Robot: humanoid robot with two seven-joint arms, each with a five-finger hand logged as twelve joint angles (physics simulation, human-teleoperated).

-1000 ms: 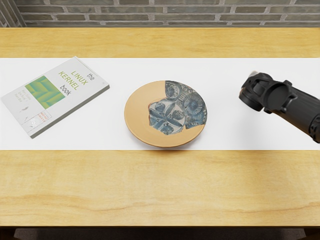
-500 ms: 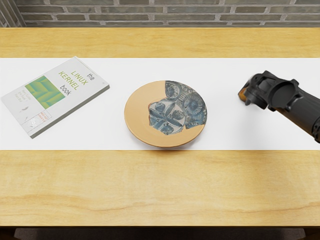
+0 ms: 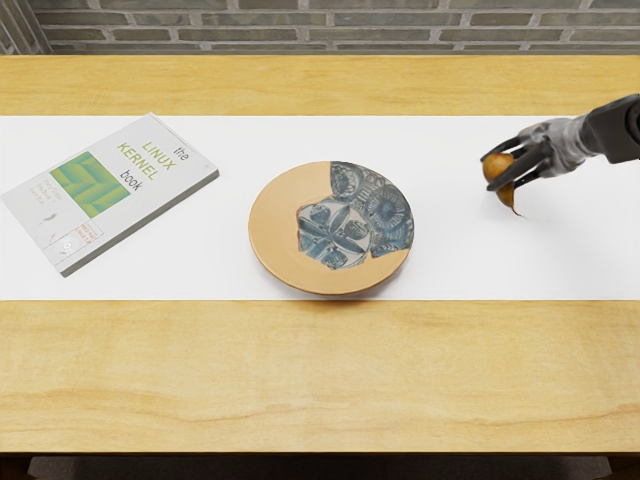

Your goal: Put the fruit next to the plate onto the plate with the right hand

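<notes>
A small orange-brown fruit (image 3: 496, 168) sits at the right side of the scene, over a white strip (image 3: 450, 262) that runs across the middle of a wooden surface (image 3: 320, 380). The fruit is inside the grip of the right hand (image 3: 528, 160), whose arm enters from the right edge of the picture. Dark fingers (image 3: 503, 152) curl around the fruit from above and from the near side, so only parts of it show between them: a rounded upper part, and a smaller tip poking out below the hand. The hand is closed on the fruit. Whether the fruit touches the strip or is raised off it cannot be told from this view.

To the left of the fruit and hand, well apart from both, a round plate (image 3: 275, 226) lies flat on the white strip near the centre of the surface. The plate is orange, with a blue-grey floral pattern covering its right and middle parts. Nothing lies on it.

Further left, near the left edge, a white book (image 3: 110, 190) lies flat and turned at an angle, its cover reading "the Linux Kernel book" beside a green patch.

A brick wall (image 3: 320, 25) runs along the top behind the surface.
</notes>
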